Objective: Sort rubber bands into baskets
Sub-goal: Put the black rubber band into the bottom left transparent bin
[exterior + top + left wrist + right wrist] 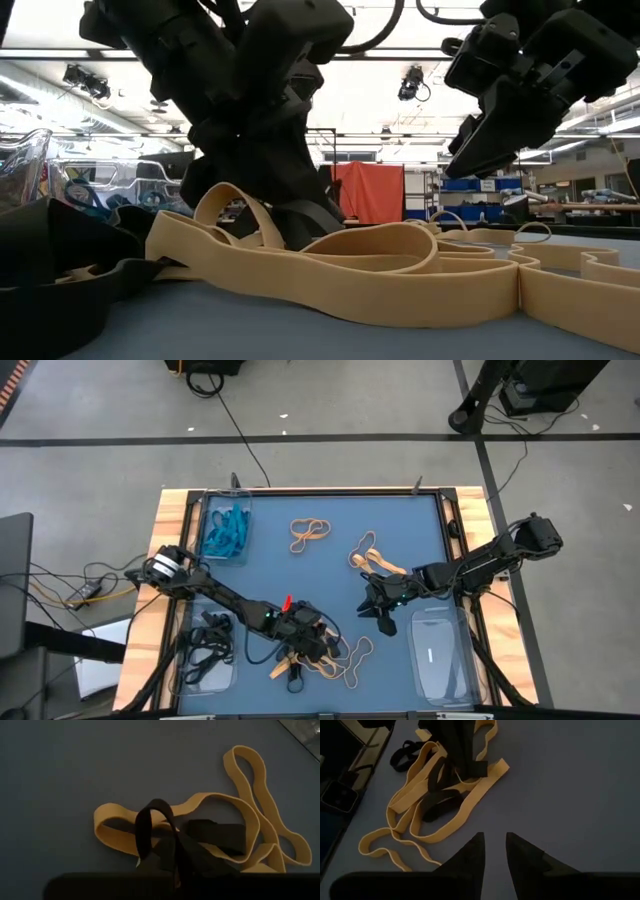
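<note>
Step in hand: left tool [296, 650] pressed together on a black band [150, 827] in the tangle of tan bands [345, 655] at the surface's near edge. Right tool [383, 612] hovers part-spread, holding nothing. Next move calls for lifting the black band free of the tan loops toward the near-left basket [208, 650] of black bands.

Both arms are chunky matte-black jointed links; left arm [225, 598] has a red tab near its wrist — right gripper [494, 851] ends in dark wedge-shaped fingers.

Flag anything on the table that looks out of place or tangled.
Black and tan rubber bands lie knotted together in a heap at the table's near edge, under the left gripper, outside every basket. More tan bands lie loose mid-table. Nothing looks damaged.
</note>
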